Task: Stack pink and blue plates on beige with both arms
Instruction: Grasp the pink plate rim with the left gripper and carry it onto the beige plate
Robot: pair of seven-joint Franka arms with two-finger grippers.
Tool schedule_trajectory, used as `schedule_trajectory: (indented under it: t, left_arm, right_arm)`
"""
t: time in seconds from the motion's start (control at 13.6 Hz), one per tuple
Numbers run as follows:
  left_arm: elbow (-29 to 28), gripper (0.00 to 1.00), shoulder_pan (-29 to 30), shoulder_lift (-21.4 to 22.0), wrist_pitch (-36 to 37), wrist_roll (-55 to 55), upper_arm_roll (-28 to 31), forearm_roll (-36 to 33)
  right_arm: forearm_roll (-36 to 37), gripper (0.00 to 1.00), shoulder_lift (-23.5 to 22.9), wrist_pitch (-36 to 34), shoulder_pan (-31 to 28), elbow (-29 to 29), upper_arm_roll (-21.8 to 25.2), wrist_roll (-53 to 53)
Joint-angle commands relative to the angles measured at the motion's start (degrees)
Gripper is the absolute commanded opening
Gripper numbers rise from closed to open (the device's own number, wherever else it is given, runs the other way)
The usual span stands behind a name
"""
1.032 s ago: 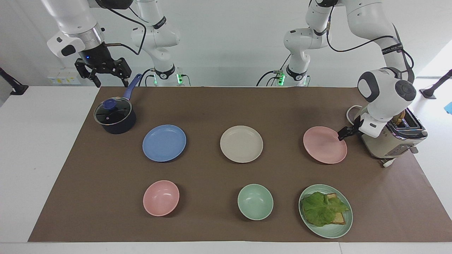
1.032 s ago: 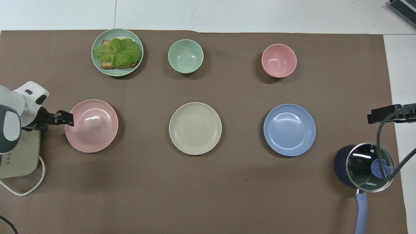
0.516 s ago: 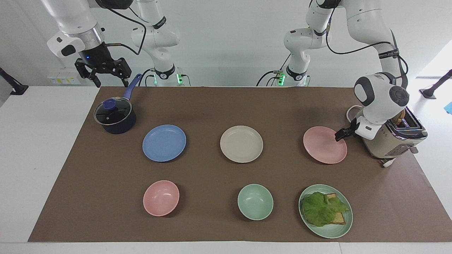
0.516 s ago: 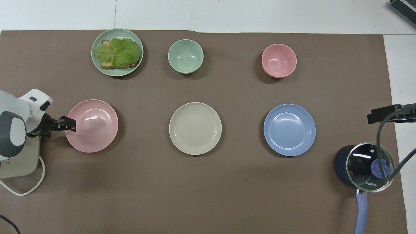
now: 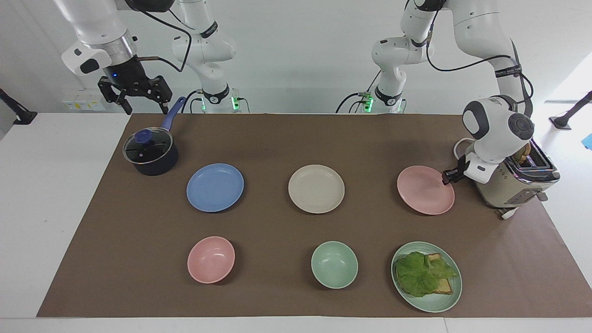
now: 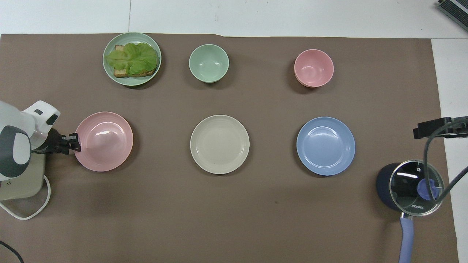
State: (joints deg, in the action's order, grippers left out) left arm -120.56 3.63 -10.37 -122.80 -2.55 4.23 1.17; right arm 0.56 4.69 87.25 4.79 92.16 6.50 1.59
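Note:
Three plates lie in a row across the middle of the brown mat. The pink plate [image 5: 423,192] [image 6: 106,142] is toward the left arm's end, the beige plate [image 5: 316,188] [image 6: 219,144] is in the centre, and the blue plate [image 5: 215,187] [image 6: 325,146] is toward the right arm's end. My left gripper [image 5: 447,177] [image 6: 76,142] is low at the pink plate's rim beside the toaster, closing on that rim, and the plate still rests flat on the mat. My right gripper [image 5: 144,107] [image 6: 431,129] waits open, up in the air near the pot.
A dark pot with a glass lid [image 5: 150,152] stands at the right arm's end. A beige toaster [image 5: 518,185] stands just beside the left gripper. Farther from the robots are a pink bowl [image 5: 211,259], a green bowl [image 5: 334,264] and a green plate [image 5: 434,305] with a lettuce sandwich.
The left gripper moved in onto the pink plate's rim and its fingers began to close there. The right arm and all plates stayed still.

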Motion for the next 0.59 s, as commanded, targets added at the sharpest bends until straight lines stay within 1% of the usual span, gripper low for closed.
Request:
schedule_trajectory:
  t: [0.0,0.29,0.37,0.44,0.52]
  left_arm:
    - [-2.30,0.39,-0.03,1.58,-0.78,-1.66,-0.10,-0.73]
    - [-2.74,0.39,-0.03,1.76,-0.69,-2.19,-0.10,-0.73]
    - [-2.75,0.28,-0.11,1.76,-0.43,-2.19,-0.10,-0.73]
    - [-2.66,0.11,-0.03,1.76,-0.08,-2.11,-0.10,-0.73]
    - [-2.40,0.00,-0.11,1.67,0.01,-2.02,-0.10,-0.73]
  right_arm:
    - [-0.12,1.00,0.06,0.20,-0.74,-0.05,-0.44,1.04]
    - [-0.12,1.00,0.06,0.20,-0.74,-0.05,-0.44,1.04]
    - [-0.12,1.00,0.06,0.20,-0.74,-0.05,-0.44,1.04]
    - [-0.12,1.00,0.06,0.20,-0.74,-0.05,-0.44,1.04]
    - [-0.12,1.00,0.06,0.20,-0.74,-0.05,-0.44,1.04]
